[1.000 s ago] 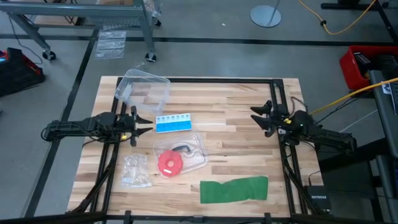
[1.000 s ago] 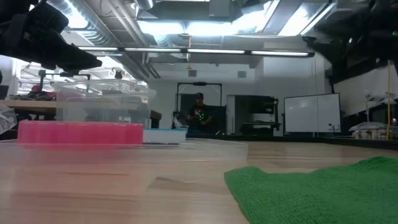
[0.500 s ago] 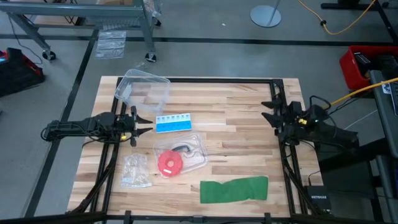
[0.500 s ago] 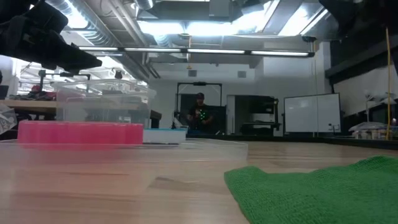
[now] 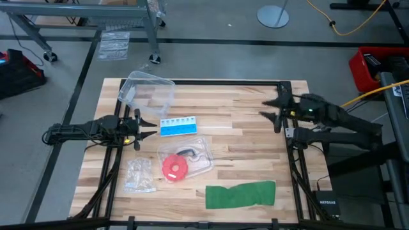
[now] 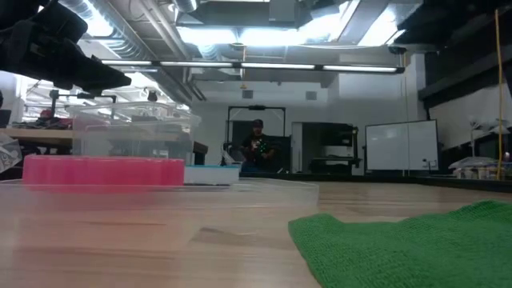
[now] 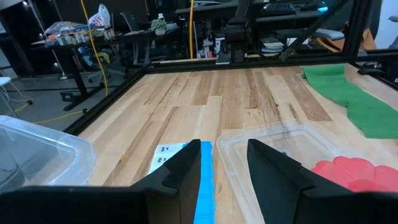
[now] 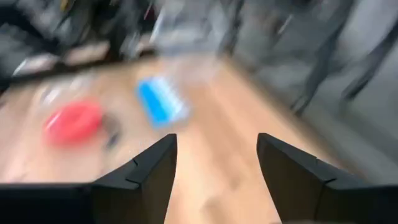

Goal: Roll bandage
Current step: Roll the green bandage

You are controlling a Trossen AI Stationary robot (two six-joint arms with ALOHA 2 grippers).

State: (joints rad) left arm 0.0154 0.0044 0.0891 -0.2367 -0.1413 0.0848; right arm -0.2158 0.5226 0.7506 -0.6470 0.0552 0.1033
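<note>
Rolling not yet begun: bandage [image 5: 240, 194] lies flat, unrolled, at desk [image 5: 243, 137] near edge, untouched. Dark green, matte, knit-like cloth strip. Right end effector [image 5: 276, 112] part-open, empty, well apart from bandage. Left end effector [image 5: 144, 127] part-open, empty, beside pill box [image 5: 177, 126].

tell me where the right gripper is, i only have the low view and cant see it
Observer: The right gripper is up at the table's right edge, open, holding nothing.
Operator: how far along is the bandage
Observer: The bandage lies flat and unrolled near the front edge, touched by nothing.
Operator: and the left one
Observer: The left gripper waits at the left edge, fingers apart, pointing at the blue pill box.
</note>
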